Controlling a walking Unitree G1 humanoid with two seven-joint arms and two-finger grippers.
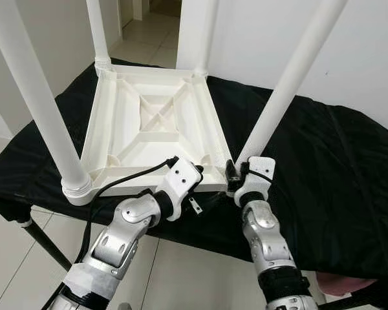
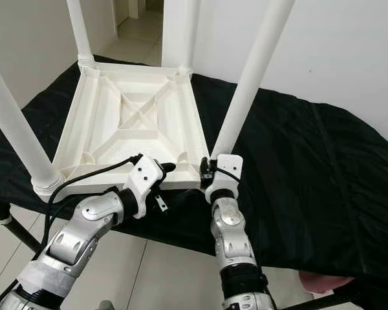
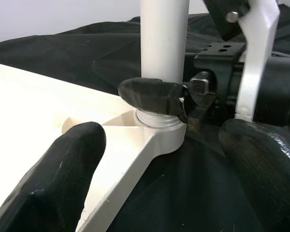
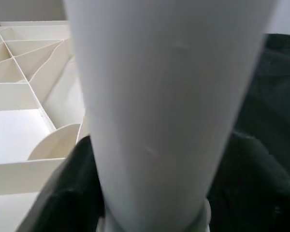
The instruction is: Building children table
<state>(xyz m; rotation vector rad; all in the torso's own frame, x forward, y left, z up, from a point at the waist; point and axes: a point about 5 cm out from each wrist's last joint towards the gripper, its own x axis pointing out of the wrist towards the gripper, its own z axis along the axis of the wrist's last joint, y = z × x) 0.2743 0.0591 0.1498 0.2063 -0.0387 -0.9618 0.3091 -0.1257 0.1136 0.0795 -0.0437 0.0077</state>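
Observation:
A white children's table [image 1: 149,123] lies upside down on a black cloth, its legs pointing up. My right gripper [image 1: 237,169] is shut on the base of the near right leg [image 1: 278,97], just above its corner socket; its fingers [image 4: 67,193] press either side of the white tube. My left gripper [image 1: 200,186] stands open at the table's near rim, close to that same corner. In the left wrist view one of its fingers [image 3: 53,183] hangs over the ribbed underside and the other over the cloth, touching nothing.
Three other legs stand at the near left [image 1: 39,97], far left [image 1: 98,32] and far right [image 1: 207,32] corners. The black cloth [image 1: 336,168] covers a stand with tiled floor below its near edge. A white wall rises behind; a doorway opens at the far left.

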